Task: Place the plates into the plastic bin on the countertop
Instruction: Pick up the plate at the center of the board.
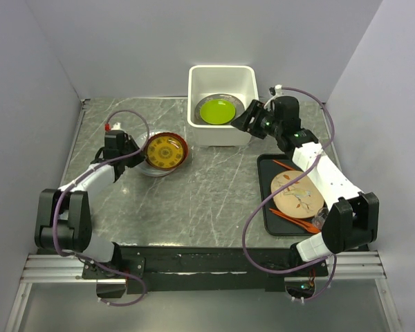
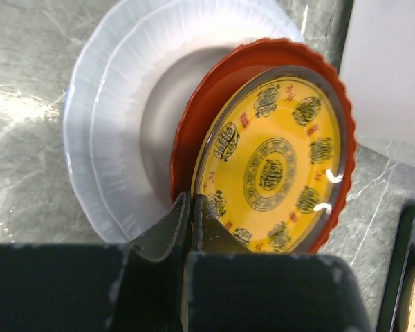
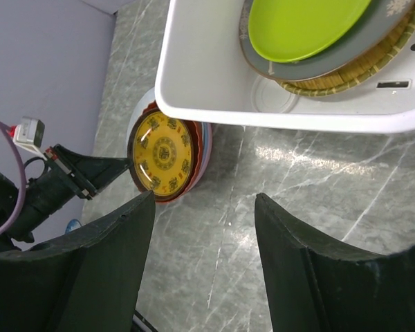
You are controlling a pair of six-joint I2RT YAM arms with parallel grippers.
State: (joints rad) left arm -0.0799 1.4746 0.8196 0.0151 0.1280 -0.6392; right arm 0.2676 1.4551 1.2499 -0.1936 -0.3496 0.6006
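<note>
Above the countertop (image 1: 214, 200), left claw (image 2: 192, 202) clamping red-brown plate (image 2: 266, 149) rim, markings (image 2: 270, 173) illegible

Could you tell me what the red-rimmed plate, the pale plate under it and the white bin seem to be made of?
The red-rimmed plate: glossy melamine or glazed ceramic, judging by sharp glints on its printed yellow centre. The pale plate: ceramic or plastic, unclear; soft sheen, fluted rim. The white bin: likely plastic; smooth satin walls, rounded moulded corners.

Red-brown plate (image 1: 166, 151) tilts; lime plate (image 1: 216, 111) lies in bin (image 1: 221, 68).
</note>
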